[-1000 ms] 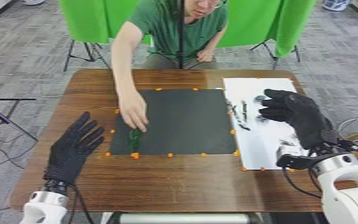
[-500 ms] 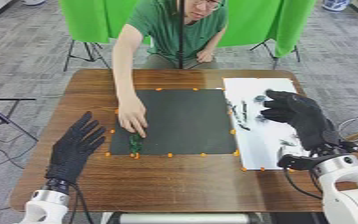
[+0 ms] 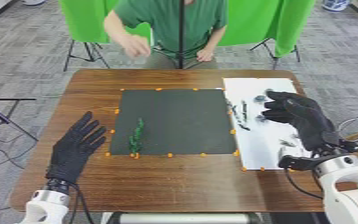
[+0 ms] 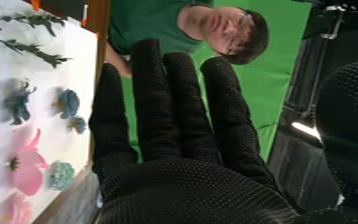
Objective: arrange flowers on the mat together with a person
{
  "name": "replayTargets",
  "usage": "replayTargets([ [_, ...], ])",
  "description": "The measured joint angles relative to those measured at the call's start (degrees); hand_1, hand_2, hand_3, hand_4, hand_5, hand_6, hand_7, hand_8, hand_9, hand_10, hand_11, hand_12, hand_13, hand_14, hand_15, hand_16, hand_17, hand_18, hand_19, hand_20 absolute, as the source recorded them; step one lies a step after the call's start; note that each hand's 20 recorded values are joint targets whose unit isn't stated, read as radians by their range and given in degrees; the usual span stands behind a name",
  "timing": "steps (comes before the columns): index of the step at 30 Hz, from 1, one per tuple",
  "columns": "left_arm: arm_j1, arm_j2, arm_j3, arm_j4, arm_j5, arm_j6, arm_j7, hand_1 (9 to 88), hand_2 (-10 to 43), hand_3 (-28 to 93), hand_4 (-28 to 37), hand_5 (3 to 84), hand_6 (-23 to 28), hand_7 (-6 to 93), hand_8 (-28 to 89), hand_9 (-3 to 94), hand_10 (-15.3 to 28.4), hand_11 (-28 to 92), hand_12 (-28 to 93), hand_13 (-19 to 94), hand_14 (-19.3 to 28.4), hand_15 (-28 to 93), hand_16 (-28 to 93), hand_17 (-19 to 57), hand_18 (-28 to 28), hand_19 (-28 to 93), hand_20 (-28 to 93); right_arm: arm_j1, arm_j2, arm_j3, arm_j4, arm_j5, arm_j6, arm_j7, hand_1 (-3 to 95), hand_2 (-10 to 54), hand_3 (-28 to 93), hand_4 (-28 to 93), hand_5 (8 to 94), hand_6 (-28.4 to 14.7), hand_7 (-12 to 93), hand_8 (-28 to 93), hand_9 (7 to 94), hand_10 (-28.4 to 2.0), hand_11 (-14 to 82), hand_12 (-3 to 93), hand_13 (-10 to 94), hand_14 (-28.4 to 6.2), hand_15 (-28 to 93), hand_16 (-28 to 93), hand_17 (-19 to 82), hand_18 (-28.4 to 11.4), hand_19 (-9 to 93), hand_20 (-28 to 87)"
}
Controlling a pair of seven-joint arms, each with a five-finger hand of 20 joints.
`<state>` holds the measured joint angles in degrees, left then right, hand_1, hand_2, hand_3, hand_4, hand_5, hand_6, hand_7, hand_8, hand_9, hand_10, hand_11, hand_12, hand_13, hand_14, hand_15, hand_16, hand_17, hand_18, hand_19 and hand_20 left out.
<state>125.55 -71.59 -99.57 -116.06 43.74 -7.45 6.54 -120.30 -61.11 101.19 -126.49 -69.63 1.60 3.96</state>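
Observation:
On the dark mat point(image 3: 180, 120) lies one green sprig point(image 3: 136, 136), near the mat's left edge. My left hand point(image 3: 71, 152) is at the table's left side, open, beside the mat. Over the white board point(image 3: 251, 90) at the right is my right hand point(image 3: 298, 116), its fingers relaxed with nothing held. In the right wrist view the same right hand point(image 4: 189, 185) has straight fingers. Beside it lie a green leafy stem point(image 4: 29, 49), a dark blue flower point(image 4: 19, 104), a pink flower point(image 4: 29, 167) and a pale teal flower point(image 4: 61, 176) on the white board.
Orange markers point(image 3: 169, 155) line the mat's border. A person's hand point(image 3: 135, 46) is raised beyond the table's far edge, apart from the mat. Bare brown table point(image 3: 184, 185) spans the near side.
The person's hand has let go of the green sprig and drawn back past the far edge. The sprig stays on the mat's left part. Both my hands have kept still.

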Motion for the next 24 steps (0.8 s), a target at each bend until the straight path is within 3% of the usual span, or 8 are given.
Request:
replayTargets([
  [6, 0.0, -0.04, -0.01, 0.00, 0.00, 0.01, -0.07, 25.6, -0.9, 70, -27.7, 29.0, 2.0, 15.6, -9, 23.9, 10.9, 15, 16, 23, 13.4, 19, 2, -9.3, 21.1, 42, 7, 0.1, 0.2, 0.4, 0.0, -0.6, 0.0, 0.0, 21.1, -7.4, 80, -28, 42.8, -3.8, 27, -14, 47.7, -14.7, 22.2, 21.8, 45, -12.2, 35, 17, 12, -21.5, 51, 26],
  [11, 0.0, -0.09, -0.02, 0.00, 0.00, 0.01, -0.12, 25.5, -0.9, 70, -27.5, 29.0, 2.0, 15.4, -9, 23.9, 10.9, 14, 16, 23, 13.4, 19, 2, -9.3, 21.1, 42, 7, 0.1, 0.5, 0.1, -0.1, -4.4, 0.5, 0.3, 21.9, -9.5, 74, -28, 39.0, -3.8, 36, -16, 42.9, -14.8, 46.7, 31.5, 48, -11.0, 50, 16, 16, -21.3, 59, 28],
  [14, 0.0, -0.11, -0.02, 0.00, 0.00, 0.01, -0.14, 25.5, -0.9, 70, -27.5, 29.0, 2.0, 15.3, -9, 23.9, 10.9, 14, 16, 23, 13.4, 19, 2, -9.3, 21.1, 42, 7, -0.1, 2.2, -2.1, -0.6, -15.4, 6.5, 1.7, 23.7, -9.5, 71, -28, 41.0, -3.8, 42, -17, 44.0, -14.9, 56.8, 35.4, 52, -11.5, 60, 17, 19, -20.5, 64, 30],
  [18, 0.0, -0.14, -0.05, 0.00, 0.00, 0.04, -0.17, 25.5, -0.8, 69, -27.4, 29.0, 2.0, 15.3, -8, 24.0, 10.9, 15, 16, 23, 13.4, 19, 2, -9.3, 21.1, 42, 8, -1.3, 5.0, -2.9, -1.3, -29.9, 16.4, 7.9, 25.3, -9.5, 68, -28, 42.6, -3.7, 50, -18, 47.4, -14.9, 63.3, 39.8, 55, -11.6, 69, 18, 22, -20.0, 66, 29],
  [24, 0.1, -0.18, -0.05, -0.07, -0.02, 0.12, -0.16, 25.5, -0.9, 70, -27.6, 29.1, 2.0, 15.3, -9, 24.0, 10.9, 15, 16, 23, 13.5, 19, 2, -9.3, 21.1, 42, 8, -2.3, 7.9, -1.6, -0.8, -42.5, 14.7, 16.1, 26.0, -9.5, 61, -28, 49.2, -5.3, 49, -18, 52.3, -14.4, 66.3, 44.1, 59, -12.2, 74, 20, 25, -19.9, 70, 28],
])
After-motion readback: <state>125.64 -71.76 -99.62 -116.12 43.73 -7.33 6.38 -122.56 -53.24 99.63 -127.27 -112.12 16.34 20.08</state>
